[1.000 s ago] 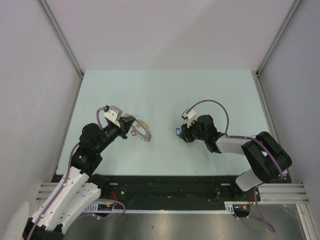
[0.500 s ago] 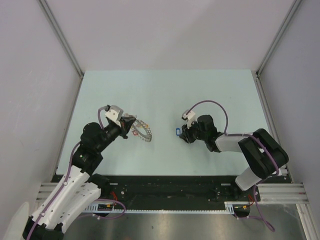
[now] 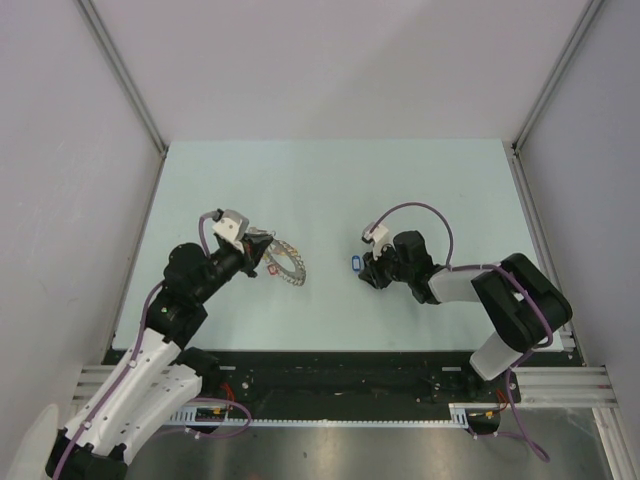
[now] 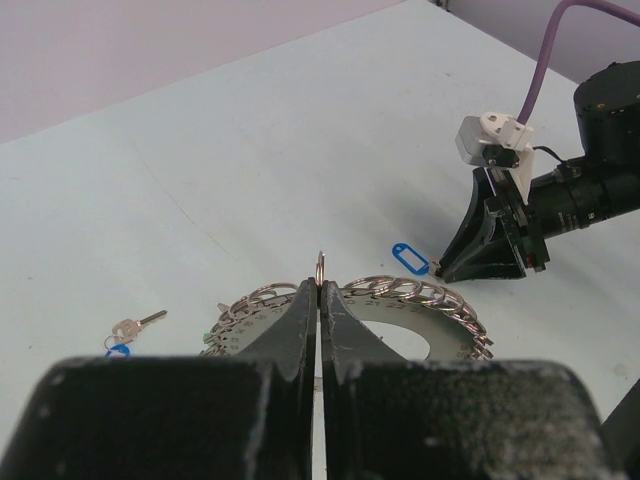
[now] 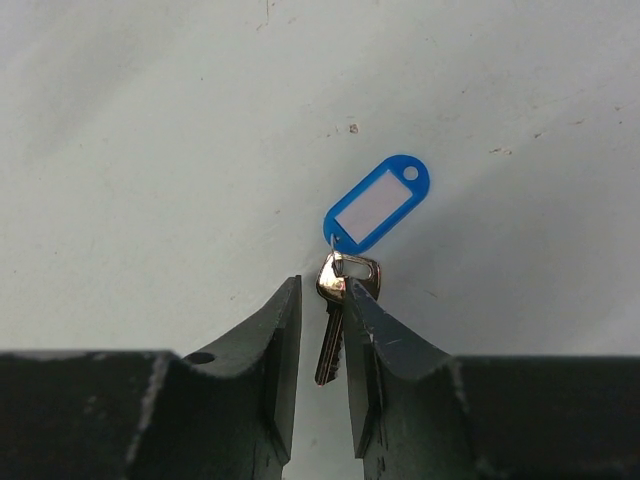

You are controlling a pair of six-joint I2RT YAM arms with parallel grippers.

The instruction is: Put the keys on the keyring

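Observation:
The keyring (image 4: 440,305), a grey disc edged with coiled wire loops, hangs well above the table from my left gripper (image 4: 320,285). That gripper is shut on one small upright loop (image 4: 320,268) at the keyring's near rim. In the top view the keyring (image 3: 287,263) is left of centre with the left gripper (image 3: 262,255) at its left edge. A silver key (image 5: 333,325) with a blue tag (image 5: 376,203) lies between the fingers of my right gripper (image 5: 322,285). Its jaws stand narrowly open. The key leans on the right finger, with a gap to the left one.
A second key with a blue tag (image 4: 127,334) lies on the table left of the keyring. A red tag (image 3: 270,267) shows by the left gripper. The pale green table (image 3: 330,190) is walled at the back and both sides.
Almost nothing has moved. The right arm's elbow has edged slightly left, and the left wrist has shifted a little. The left gripper stays shut; the right has closed a little.

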